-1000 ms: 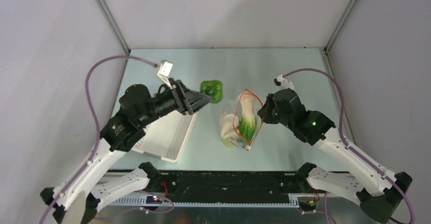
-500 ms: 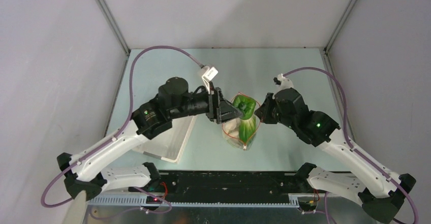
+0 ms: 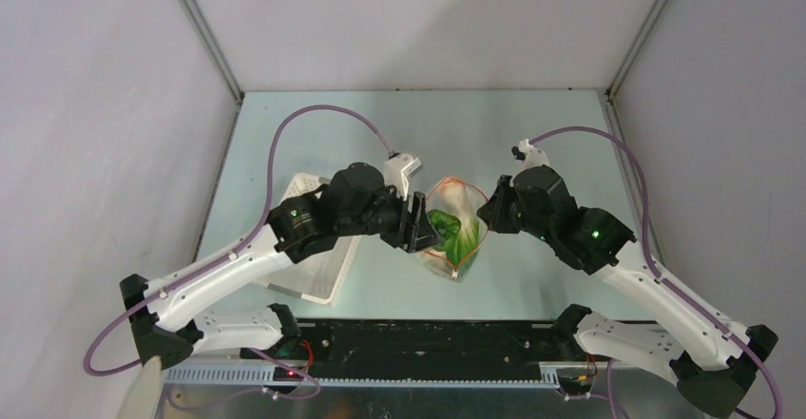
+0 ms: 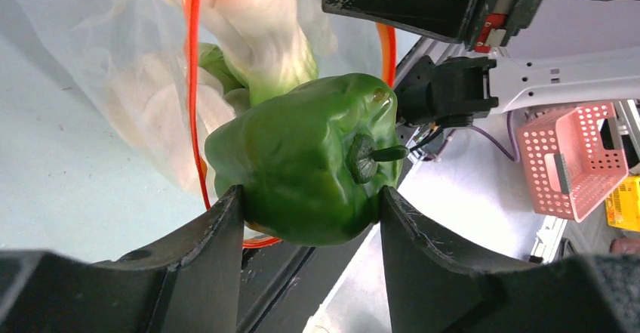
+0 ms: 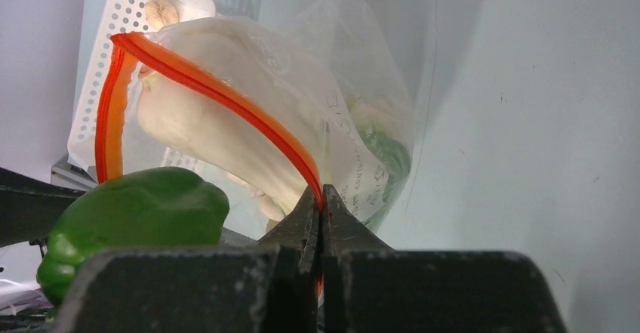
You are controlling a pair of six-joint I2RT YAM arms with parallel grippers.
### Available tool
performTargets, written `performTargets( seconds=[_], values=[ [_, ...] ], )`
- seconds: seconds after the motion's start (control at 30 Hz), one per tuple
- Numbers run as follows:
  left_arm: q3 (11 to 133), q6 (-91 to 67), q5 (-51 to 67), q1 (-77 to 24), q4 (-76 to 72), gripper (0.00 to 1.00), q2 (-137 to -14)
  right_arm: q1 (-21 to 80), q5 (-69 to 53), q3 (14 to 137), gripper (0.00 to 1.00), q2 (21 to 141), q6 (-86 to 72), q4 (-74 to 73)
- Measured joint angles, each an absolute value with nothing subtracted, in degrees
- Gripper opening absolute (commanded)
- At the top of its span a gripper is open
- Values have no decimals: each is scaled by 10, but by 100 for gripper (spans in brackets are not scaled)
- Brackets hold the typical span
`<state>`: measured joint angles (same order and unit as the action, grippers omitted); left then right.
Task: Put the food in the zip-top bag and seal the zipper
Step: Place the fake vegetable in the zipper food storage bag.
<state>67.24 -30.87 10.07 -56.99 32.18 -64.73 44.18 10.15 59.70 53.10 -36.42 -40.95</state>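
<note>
A green bell pepper (image 4: 302,174) is clamped between the fingers of my left gripper (image 4: 309,191). It hangs at the open mouth of the zip-top bag (image 3: 456,253), seen from above as green (image 3: 443,224) inside the red-orange loop. My right gripper (image 5: 322,191) is shut on the zipper (image 5: 226,95) at the bag's right rim, holding the mouth up and open. Inside the clear bag lie bok choy (image 4: 264,46) and pale white pieces (image 5: 204,137). In the right wrist view the pepper (image 5: 136,220) sits low left, next to the strip.
A white perforated basket (image 3: 318,267) stands left of the bag, under my left arm, with a mushroom (image 5: 158,10) in it. A pink basket (image 4: 573,159) shows beyond the table edge in the left wrist view. Grey walls enclose the table on three sides.
My left arm has carried the pepper rightward from the table's back left to the bag's mouth and lowered it there. The right gripper has kept its hold on the strip.
</note>
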Motion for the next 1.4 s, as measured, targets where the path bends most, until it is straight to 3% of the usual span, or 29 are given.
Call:
performTargets(
  seconds=[0.2, 0.27, 0.37, 0.6, 0.87, 1.13, 1.4],
  values=[
    [668, -309, 95, -570, 325, 1, -653, 442, 101, 597, 0, 531, -364, -410],
    [668, -309, 95, -570, 324, 7, -661, 442, 101, 597, 0, 531, -364, -412],
    [668, -309, 92, -570, 327, 26, -675, 442, 102, 597, 0, 531, -364, -414],
    [669, -308, 93, -571, 337, 53, -686, 442, 101, 597, 0, 531, -364, -414],
    [675, -304, 107, -576, 338, 92, -669, 442, 101, 597, 0, 531, -364, -414],
    [697, -305, 97, -578, 348, 99, -628, 442, 100, 597, 0, 531, -364, -415],
    [707, -310, 11, -578, 396, 100, -615, 442, 92, 597, 0, 526, -364, -415]
  ],
)
